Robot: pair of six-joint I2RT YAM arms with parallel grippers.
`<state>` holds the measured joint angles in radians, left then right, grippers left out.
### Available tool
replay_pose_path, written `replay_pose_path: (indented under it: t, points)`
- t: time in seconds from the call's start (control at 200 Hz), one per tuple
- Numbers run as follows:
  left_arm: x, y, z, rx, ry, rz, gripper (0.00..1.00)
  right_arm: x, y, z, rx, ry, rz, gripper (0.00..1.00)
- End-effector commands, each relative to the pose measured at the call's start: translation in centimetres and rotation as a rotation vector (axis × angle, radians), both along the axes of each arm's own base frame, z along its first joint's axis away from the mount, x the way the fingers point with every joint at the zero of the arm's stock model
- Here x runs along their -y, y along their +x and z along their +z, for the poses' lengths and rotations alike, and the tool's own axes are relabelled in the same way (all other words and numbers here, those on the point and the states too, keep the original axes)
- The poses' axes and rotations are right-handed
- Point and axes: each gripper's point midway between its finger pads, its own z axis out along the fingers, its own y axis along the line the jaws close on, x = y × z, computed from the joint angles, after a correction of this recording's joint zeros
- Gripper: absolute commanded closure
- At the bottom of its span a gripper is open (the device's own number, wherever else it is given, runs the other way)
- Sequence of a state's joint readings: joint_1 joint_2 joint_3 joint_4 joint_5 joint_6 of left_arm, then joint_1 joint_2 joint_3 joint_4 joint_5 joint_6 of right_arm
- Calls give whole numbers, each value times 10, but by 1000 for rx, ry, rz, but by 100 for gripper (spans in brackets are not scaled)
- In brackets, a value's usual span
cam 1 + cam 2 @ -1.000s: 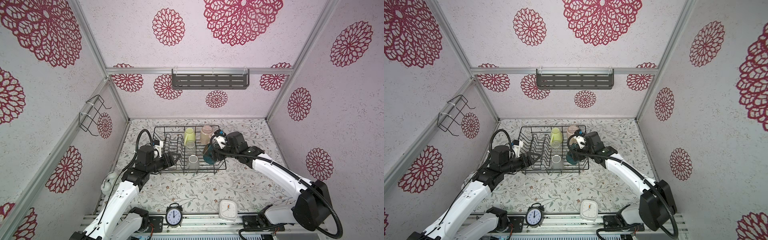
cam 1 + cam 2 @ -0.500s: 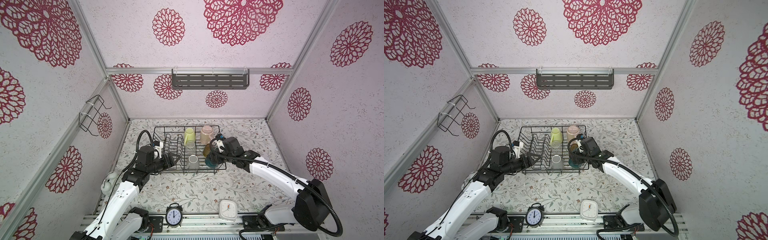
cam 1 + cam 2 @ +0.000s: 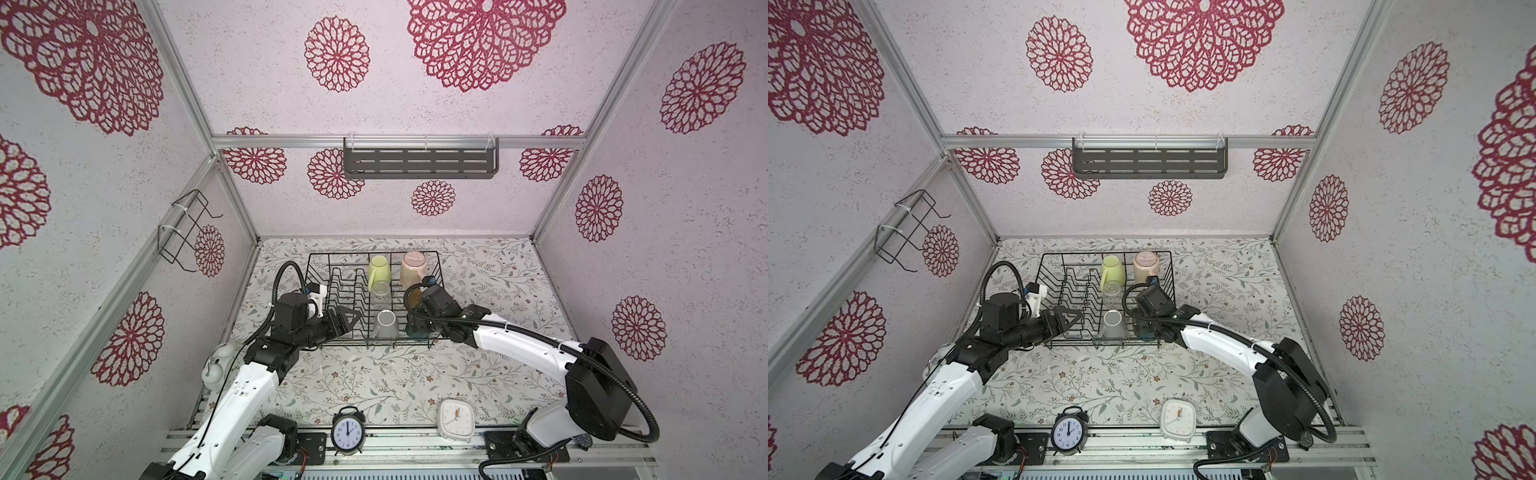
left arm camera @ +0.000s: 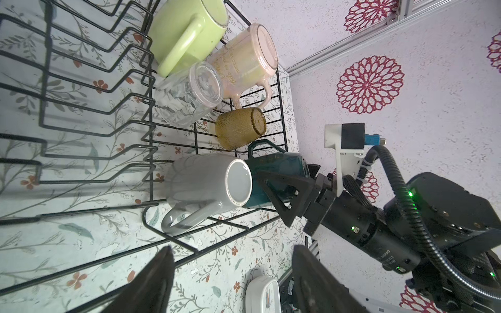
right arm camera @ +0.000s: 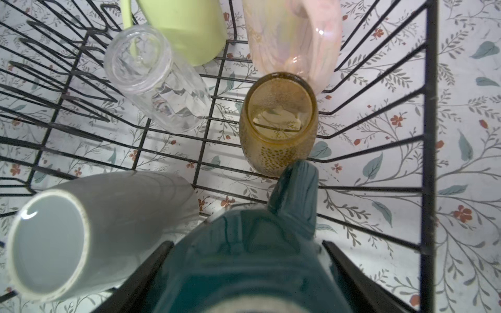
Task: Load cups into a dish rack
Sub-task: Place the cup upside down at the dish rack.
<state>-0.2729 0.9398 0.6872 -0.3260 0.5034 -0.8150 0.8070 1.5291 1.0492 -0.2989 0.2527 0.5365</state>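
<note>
Table point(image 3: 374, 374): flowery; the dish rack point(image 3: 345, 254) sits mid-far.
Right gripper point(image 5: 245, 246): jaws pinch your teal mug point(image 4: 273, 168) at the rack's near-right corner.
Left gripper point(image 4: 230, 271): jaws spread, empty.
Danger: let go tilted and it knocks the grey mug point(image 4: 206, 184).

I see the dish rack's point(image 3: 345, 254) right half packed with cups point(image 3: 379, 272) lying close, only slim gaps between. My right tool point(image 5: 246, 271) clasps the teal mug point(image 4: 273, 165) there. Zigzag dividers point(image 3: 347, 291) fill the left half. The table point(image 3: 374, 374) in front is open up to two clocks point(image 3: 348, 430).
</note>
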Motion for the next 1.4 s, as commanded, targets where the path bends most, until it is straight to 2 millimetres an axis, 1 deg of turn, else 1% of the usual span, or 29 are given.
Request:
replay_pose_path:
  t: [0.0,0.06,0.155,0.315,0.455,0.495,0.605,0.665,0.756,0.886,0.996,1.026,1.116,1.201,1.331,1.366,1.386,1.396]
  points:
    - [-2,1,3,31,-6,-2,28,-9,19,30,96,61,-91,33]
    - [-2,1,2,31,-5,-4,28,-11,19,24,96,41,-110,32]
    - [-2,1,2,29,-7,-5,28,-11,19,21,128,-16,-147,29]
    - [-3,0,1,28,-1,-4,28,-14,21,7,109,-30,-157,27]
    - [-7,-1,0,27,11,12,27,-17,22,1,101,-37,-154,25]
    - [-8,-1,-1,26,15,14,27,-18,22,1,103,-42,-150,22]
    - [-10,-1,0,28,18,20,27,-17,23,3,119,-65,-153,5]
    - [-12,0,-1,27,21,27,27,-16,22,6,123,-69,-152,1]
    - [-14,1,0,31,30,38,26,-16,21,12,133,-66,-149,1]
    - [-20,2,3,36,51,62,26,-8,19,28,171,-49,-173,1]
    - [-31,2,5,40,102,112,25,-2,16,50,219,8,-185,1]
    - [-36,2,7,43,125,135,25,1,15,56,233,21,-189,1]
    - [-62,2,10,49,221,250,23,8,12,74,279,44,-193,1]
    - [-83,0,20,91,299,339,18,18,11,94,341,34,-196,1]
    - [-108,5,40,191,410,430,9,48,10,130,493,15,-246,1]
    - [-115,7,43,209,445,457,5,56,9,139,539,14,-253,1]
    - [-119,8,45,219,465,475,0,62,8,143,564,11,-258,1]
    - [-122,9,46,222,477,485,2,65,8,146,577,11,-260,1]
